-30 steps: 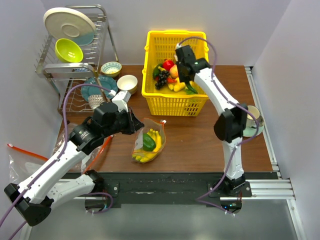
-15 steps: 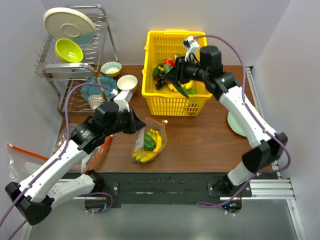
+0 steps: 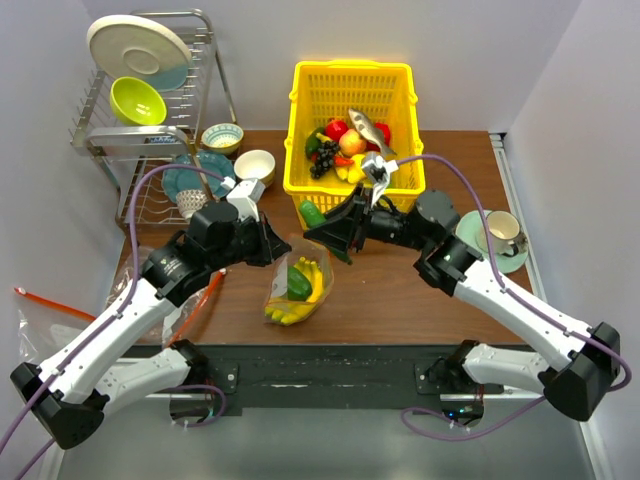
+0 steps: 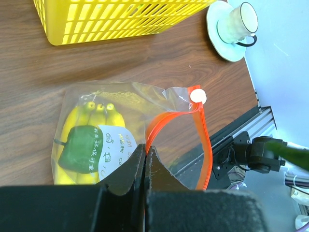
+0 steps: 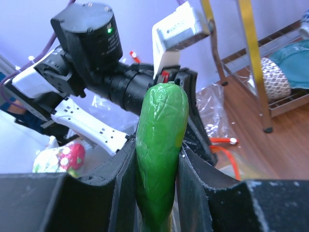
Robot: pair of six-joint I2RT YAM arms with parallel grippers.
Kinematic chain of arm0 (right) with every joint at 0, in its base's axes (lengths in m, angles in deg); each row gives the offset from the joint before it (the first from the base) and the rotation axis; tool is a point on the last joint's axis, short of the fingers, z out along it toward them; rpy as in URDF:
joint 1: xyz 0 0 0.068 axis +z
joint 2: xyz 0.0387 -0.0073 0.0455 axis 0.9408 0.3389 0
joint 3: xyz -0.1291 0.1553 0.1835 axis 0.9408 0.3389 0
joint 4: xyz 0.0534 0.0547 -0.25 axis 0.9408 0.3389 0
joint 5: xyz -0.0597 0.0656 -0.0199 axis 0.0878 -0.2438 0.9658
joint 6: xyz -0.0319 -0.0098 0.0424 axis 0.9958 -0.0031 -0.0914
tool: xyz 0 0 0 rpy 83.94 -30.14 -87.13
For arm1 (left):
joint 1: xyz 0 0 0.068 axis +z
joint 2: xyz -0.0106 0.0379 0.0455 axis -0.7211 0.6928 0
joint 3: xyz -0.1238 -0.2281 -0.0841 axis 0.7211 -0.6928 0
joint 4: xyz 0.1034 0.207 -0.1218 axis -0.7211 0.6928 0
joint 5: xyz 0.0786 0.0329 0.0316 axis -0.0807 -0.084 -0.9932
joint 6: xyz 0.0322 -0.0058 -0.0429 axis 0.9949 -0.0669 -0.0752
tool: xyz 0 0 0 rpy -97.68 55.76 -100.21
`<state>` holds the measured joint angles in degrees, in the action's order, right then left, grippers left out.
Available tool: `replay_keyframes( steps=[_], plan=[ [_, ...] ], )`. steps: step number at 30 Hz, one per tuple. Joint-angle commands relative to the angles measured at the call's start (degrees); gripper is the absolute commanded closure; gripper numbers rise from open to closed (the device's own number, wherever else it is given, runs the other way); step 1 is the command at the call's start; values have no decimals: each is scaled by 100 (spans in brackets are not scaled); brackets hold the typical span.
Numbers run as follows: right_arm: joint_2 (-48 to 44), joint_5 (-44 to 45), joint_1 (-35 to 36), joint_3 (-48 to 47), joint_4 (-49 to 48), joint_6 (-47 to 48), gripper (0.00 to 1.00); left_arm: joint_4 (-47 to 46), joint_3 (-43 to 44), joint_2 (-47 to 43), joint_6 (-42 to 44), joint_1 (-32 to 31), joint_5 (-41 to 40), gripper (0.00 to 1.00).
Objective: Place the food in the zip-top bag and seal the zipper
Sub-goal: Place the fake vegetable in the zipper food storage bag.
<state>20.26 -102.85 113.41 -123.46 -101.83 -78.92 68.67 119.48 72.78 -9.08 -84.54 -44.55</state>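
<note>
Clenching my left claw (image 4: 146, 153) on the mouth edge of the zip-top bag (image 4: 120, 104): both fingers are pressing together over the orange-red zipper (image 4: 204, 140).

Bag, position: it is lying on the wooden tabletop (image 4: 145, 63), just in front of the yellow basket (image 3: 350, 90), with its mouth gaping in an open loop.

Bag, contents showing through the clear plastic: a yellow banana bunch (image 4: 96, 116), with a green pepper (image 4: 79, 149) lying over it. A printed white label (image 4: 113, 145) is partly covering both. A white slider tab (image 4: 198, 96) is sitting at one end of the zipper.

Right claw (image 5: 157, 152): I am gripping a long green vegetable piece (image 5: 161, 121) lengthwise between the fingers, and its rounded tip is sticking out past them. Seen from above, this claw is hovering between basket and bag, near the left claw but apart from it.

Basket: it is holding more toy produce (image 3: 335, 145) in red, orange and yellow, plus dark grapes.

Elsewhere: a cup (image 3: 503, 230) is standing on a saucer (image 3: 470, 222) near the tabletop's right edge.
</note>
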Motion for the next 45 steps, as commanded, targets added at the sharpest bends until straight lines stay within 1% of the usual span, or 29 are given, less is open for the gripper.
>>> replay_keyframes(
  steps=[1, 6, 9, 15, 18, 21, 24, 25, 26, 27, 28, 29, 32, 35, 38, 39, 41, 42, 44, 45],
  plan=[
    [-92, 554, 265, 539, -1573, -493, 92, -91, 271, -25, -89, -28, 19, 100],
    [101, 809, 625, 558, -1716, -476, 90, -127, 236, -51, -160, -28, 54, 100],
    [233, 967, 810, 646, -1978, -336, 88, -144, 245, -43, -168, -28, 89, 100],
    [575, 1284, 872, 910, -2822, 130, 88, -100, 315, 10, -151, -19, 151, 100],
    [856, 1328, 863, 901, -3024, 323, 88, -91, 315, -8, -168, -19, 169, 100],
    [1032, 1494, 863, 910, -3148, 508, 85, -74, 315, -34, -160, -28, 177, 100],
    [1112, 1626, 855, 927, -3131, 710, 71, -21, 342, -51, -160, -28, 169, 100],
    [1120, 1679, 855, 945, -3122, 719, 50, 5, 350, -60, -151, -28, 169, 100],
    [1121, 1714, 863, 953, -3087, 728, 34, 23, 359, -60, -133, -28, 160, 100],
    [1121, 1784, 855, 997, -3035, 772, 22, 32, 359, -60, -133, -19, 142, 100],
    [1077, 1829, 855, 1015, -2999, 764, 5, 58, 351, -78, -125, -19, 134, 100],
    [1051, 1855, 855, 1041, -2955, 781, 2, 58, 342, -87, -116, -19, 107, 100],
    [822, 1952, 855, 1164, -2754, 921, 2, 58, 324, -87, -107, -28, 107, 100],
    [533, 2145, 855, 1173, -2254, 1079, 2, 58, 359, -52, -72, -19, 107, 100],
    [191, 2425, 855, 919, -1131, 1352, 4, 102, 394, -25, -19, -28, 90, 100],
    [102, 2514, 855, 631, -231, 1492, 5, 111, 395, -43, -10, -19, 63, 100],
    [-47, 2838, 855, 287, 723, 1616, 9, 146, 377, -78, -2, -19, -7, 100],
    [-57, 3014, 855, -106, 1737, 1633, 12, 155, 360, -87, -1, -19, -16, 100],
    [-48, 3191, 855, -460, 2666, 1651, 16, 155, 324, -131, -1, -28, -60, 100],
    [-31, 3209, 863, -740, 3436, 1634, 16, 155, 315, -131, 7, -28, -60, 100]
  ],
)
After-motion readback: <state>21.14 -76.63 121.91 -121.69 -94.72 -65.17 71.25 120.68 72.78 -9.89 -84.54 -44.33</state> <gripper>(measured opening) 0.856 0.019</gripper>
